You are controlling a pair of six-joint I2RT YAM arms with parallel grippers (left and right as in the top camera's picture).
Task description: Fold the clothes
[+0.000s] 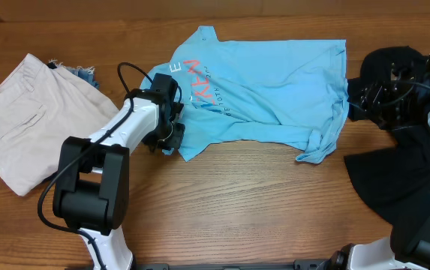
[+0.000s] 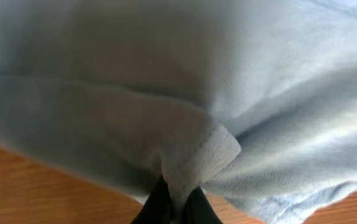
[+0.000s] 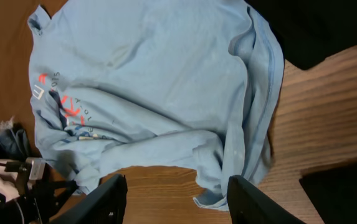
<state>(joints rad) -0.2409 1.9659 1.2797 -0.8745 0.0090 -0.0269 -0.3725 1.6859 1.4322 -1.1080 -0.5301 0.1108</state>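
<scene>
The light blue T-shirt [image 1: 267, 82] with red and white lettering lies spread across the middle back of the table, partly bunched. It also shows in the right wrist view [image 3: 153, 81]. My left gripper [image 1: 171, 133] is shut on the shirt's lower left edge, and the pinched fabric [image 2: 190, 162] fills the left wrist view above the jaws [image 2: 177, 208]. My right gripper [image 3: 177, 196] is open and empty, held above the table near the shirt's right side. The black T-shirt [image 1: 387, 176] lies at the right edge, partly under my right arm.
Folded beige trousers [image 1: 27, 112] lie at the left, with a bit of frayed denim [image 1: 85, 73] behind them. Bare wooden table [image 1: 260, 210] lies in front of the shirt.
</scene>
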